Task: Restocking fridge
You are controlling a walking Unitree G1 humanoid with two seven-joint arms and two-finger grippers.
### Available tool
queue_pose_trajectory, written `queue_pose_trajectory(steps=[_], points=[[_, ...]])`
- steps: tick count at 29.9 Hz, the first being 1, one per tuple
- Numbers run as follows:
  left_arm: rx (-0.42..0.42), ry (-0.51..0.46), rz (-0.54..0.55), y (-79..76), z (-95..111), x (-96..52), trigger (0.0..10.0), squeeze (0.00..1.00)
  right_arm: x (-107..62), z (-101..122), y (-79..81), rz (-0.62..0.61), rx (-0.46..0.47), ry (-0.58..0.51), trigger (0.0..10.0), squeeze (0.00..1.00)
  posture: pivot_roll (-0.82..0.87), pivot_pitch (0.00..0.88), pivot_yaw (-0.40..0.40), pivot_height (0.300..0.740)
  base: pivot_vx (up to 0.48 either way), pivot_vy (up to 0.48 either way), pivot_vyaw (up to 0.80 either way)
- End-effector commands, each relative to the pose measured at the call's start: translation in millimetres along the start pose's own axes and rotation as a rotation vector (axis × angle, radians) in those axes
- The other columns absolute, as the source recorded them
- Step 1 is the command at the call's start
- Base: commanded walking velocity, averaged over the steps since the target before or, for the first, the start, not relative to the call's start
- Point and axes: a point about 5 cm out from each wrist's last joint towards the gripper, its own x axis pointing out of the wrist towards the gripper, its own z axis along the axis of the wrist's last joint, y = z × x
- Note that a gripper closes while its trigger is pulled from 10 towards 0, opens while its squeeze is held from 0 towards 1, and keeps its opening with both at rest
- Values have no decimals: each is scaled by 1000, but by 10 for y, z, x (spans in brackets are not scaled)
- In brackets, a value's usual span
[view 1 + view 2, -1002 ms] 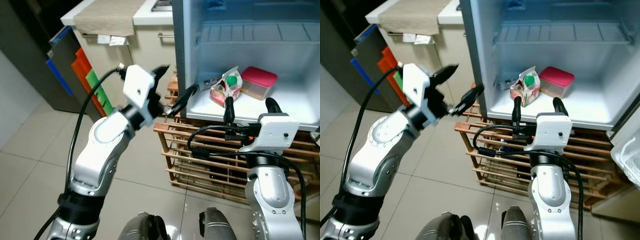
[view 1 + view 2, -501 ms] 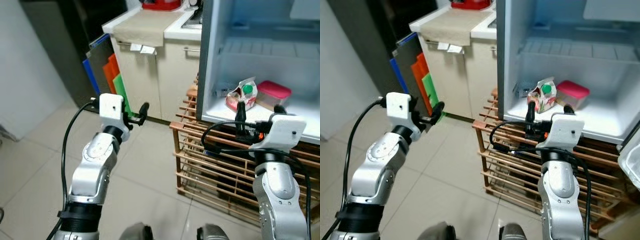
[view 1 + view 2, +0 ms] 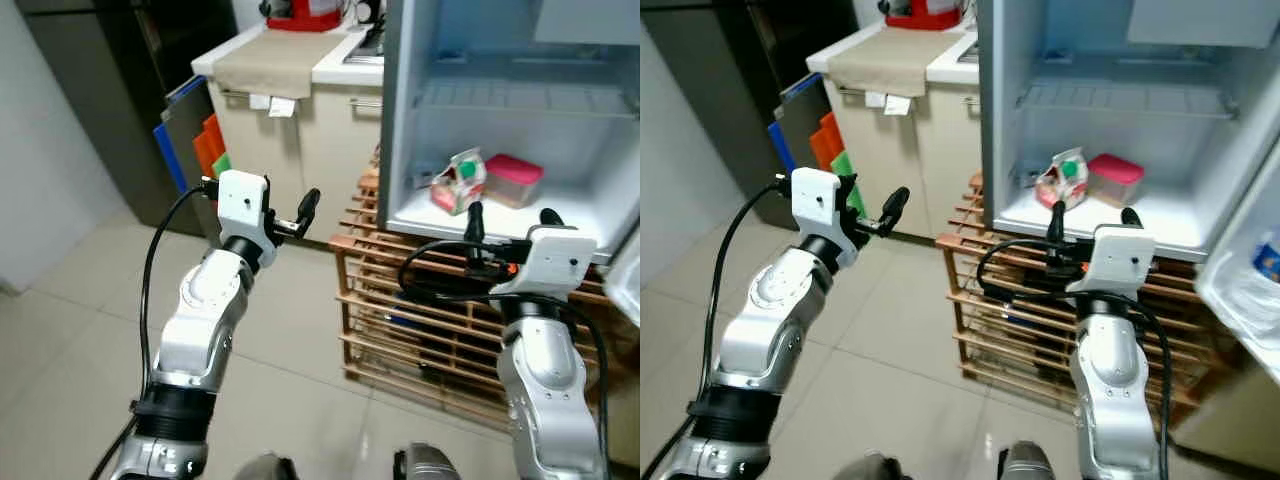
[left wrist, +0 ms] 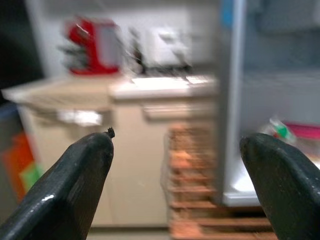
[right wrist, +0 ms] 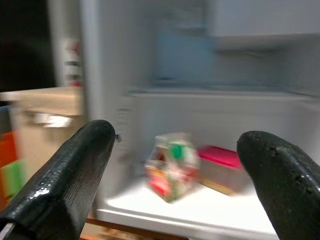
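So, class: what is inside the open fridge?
On the fridge floor stand a carton with a green cap and a pink-lidded box; the wire shelf above looks bare. Door contents are cut off.

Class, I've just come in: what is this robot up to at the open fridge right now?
The robot stands before an open fridge set on a wooden rack. Both grippers are open and hold nothing. The right gripper points at the bottom shelf, where a carton with a green cap stands beside a box with a pink lid. The left gripper is raised off to the robot's left, in front of the kitchen cabinet.
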Motion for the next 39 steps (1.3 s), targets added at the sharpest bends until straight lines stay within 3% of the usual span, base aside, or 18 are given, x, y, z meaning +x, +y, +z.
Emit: queue_pose_trajectory(steps=[1,6,13,15,18,19,20,21,23,25,28,31,33,34,35,39], points=[[0,22,15,50,-67,-21,10000,0,23,-29,53,26,10,10,10000,0,-176,0,83,711,0,446,-800],[-3,28,55,69,-109,-15,10000,0,70,-57,49,51,1,13,10000,0,-173,0,65,711,0,241,-800],[-46,105,116,190,-313,-46,10000,0,25,-161,44,79,-13,43,10000,0,-181,0,59,711,0,0,0],[-39,144,134,244,-429,-36,10000,0,26,-252,86,120,-10,73,10000,0,-184,0,62,711,0,0,0],[-79,337,177,367,-880,-90,10000,0,20,-658,153,178,25,243,10000,0,-184,0,64,711,0,0,0],[-76,538,168,363,-1274,-238,10000,0,-13,-966,187,208,36,376,10000,0,-171,0,61,711,0,0,0],[-88,673,165,330,-1500,-385,10000,0,-52,-1156,206,229,55,479,10000,0,-166,0,56,711,0,0,0],[-88,673,165,330,-1500,-385,10000,0,-52,-1156,206,229,55,479,10000,0,-166,0,56,711,0,0,0],[-94,875,181,274,-1810,-688,10000,0,-187,-1484,231,277,53,681,10000,0,-172,0,51,711,0,0,0],[12,1032,175,272,-1993,-961,10000,0,-378,-1728,197,299,17,862,10000,0,-178,0,55,711,0,0,0],[113,1211,184,295,-2171,-1339,10000,0,-935,-2057,27,300,-57,1186,10000,0,-196,0,73,711,0,0,0],[126,1298,237,328,-2249,-1564,10000,0,-1302,-2178,-153,258,-126,1340,10000,0,-183,0,72,711,0,0,0],[91,1324,287,349,-2282,-1679,10000,0,-1399,-2204,-185,274,-139,1368,10000,0,-185,0,69,711,0,0,0],[91,1324,287,349,-2282,-1679,10000,0,-1399,-2204,-185,274,-139,1368,10000,0,-185,0,69,711,0,0,0],[24,1336,339,362,-2309,-1782,10000,0,-1421,-2209,-172,335,-170,1360,10000,0,-189,0,65,711,0,0,0],[-51,1313,409,398,-2312,-1826,10000,0,-1391,-2208,-213,319,-182,1348,10000,0,-183,0,55,711,0,0,0]])
